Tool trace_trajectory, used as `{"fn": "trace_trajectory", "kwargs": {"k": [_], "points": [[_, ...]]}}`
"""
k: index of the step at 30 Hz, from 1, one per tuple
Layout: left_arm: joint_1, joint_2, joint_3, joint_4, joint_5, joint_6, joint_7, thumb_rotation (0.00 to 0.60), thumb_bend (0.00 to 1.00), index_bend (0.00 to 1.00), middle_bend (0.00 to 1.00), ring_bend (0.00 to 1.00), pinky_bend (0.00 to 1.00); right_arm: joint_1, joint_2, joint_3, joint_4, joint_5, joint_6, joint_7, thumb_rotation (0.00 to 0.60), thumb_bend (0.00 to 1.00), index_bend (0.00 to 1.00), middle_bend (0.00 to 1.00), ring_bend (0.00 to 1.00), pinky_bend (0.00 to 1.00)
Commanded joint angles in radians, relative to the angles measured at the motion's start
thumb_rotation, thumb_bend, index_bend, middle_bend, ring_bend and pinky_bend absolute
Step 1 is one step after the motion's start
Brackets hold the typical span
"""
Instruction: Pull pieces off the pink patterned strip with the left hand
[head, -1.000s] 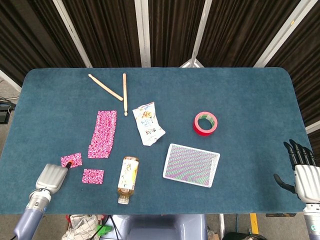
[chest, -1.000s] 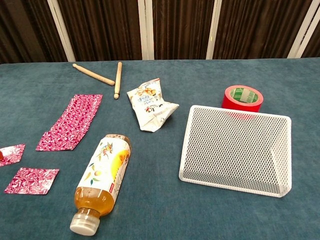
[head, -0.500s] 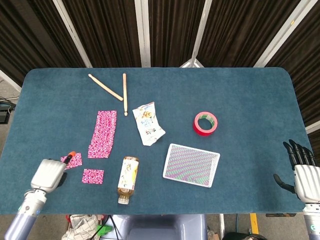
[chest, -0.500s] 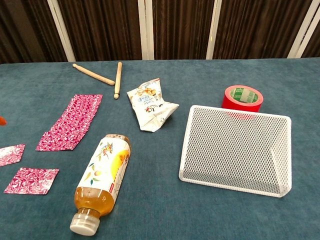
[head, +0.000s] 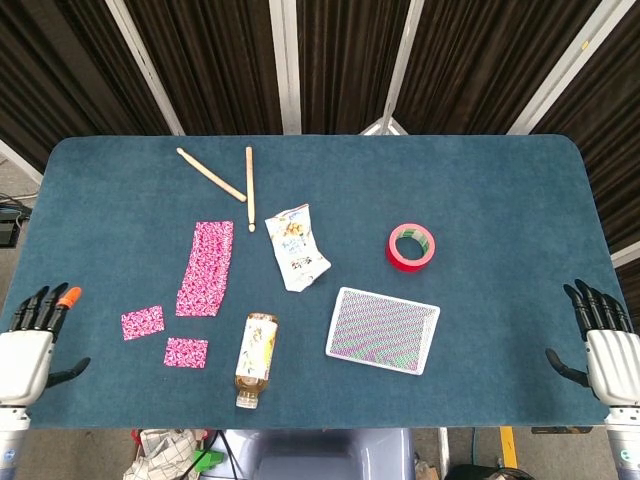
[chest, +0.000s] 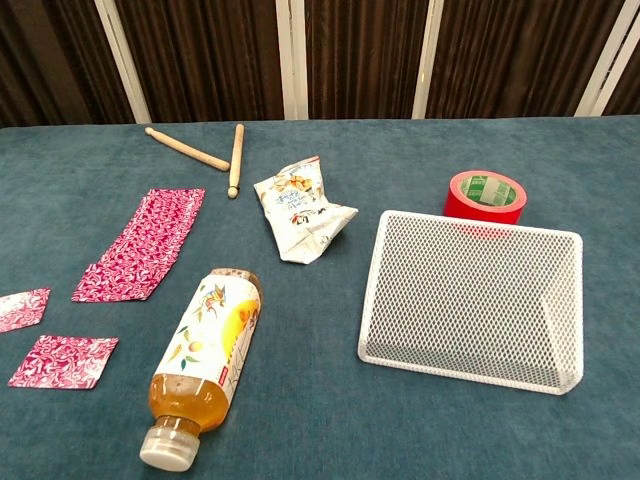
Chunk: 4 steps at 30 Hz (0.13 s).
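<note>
The pink patterned strip (head: 206, 267) (chest: 141, 244) lies flat on the blue table, left of centre. Two torn-off pink pieces rest near it: one (head: 142, 322) (chest: 21, 309) to the lower left, another (head: 186, 352) (chest: 63, 361) just below the strip. My left hand (head: 28, 340) is at the table's left front corner, fingers spread and holding nothing, well apart from the pieces. My right hand (head: 603, 340) is at the right front edge, fingers apart and empty. Neither hand appears in the chest view.
A tea bottle (head: 257, 359) lies on its side beside the pieces. A crumpled snack bag (head: 297, 247), two wooden drumsticks (head: 230, 180), a red tape roll (head: 411, 246) and a white mesh tray (head: 383, 329) lie across the table.
My left hand has pulled back from the pink piece to the left front corner and spread its fingers. The piece stays on the table. The right hand has not moved.
</note>
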Motion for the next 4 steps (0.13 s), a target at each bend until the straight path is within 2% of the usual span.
{"fn": "trace_trajectory", "kwargs": {"k": [1,4], "points": [[0.011,0.002,-0.012,0.008,0.000,0.007,-0.003,0.600,0.13,0.13,0.03,0.00,0.09,0.001,-0.002,-0.002,0.001,-0.005,-0.001,-0.004,0.600,0.27,0.01,0.05,0.08,0.10],[0.020,0.005,-0.014,0.015,0.016,0.013,-0.003,0.600,0.13,0.13,0.04,0.00,0.09,0.003,-0.005,-0.005,0.003,-0.012,-0.001,-0.010,0.600,0.27,0.01,0.05,0.08,0.10]]}}
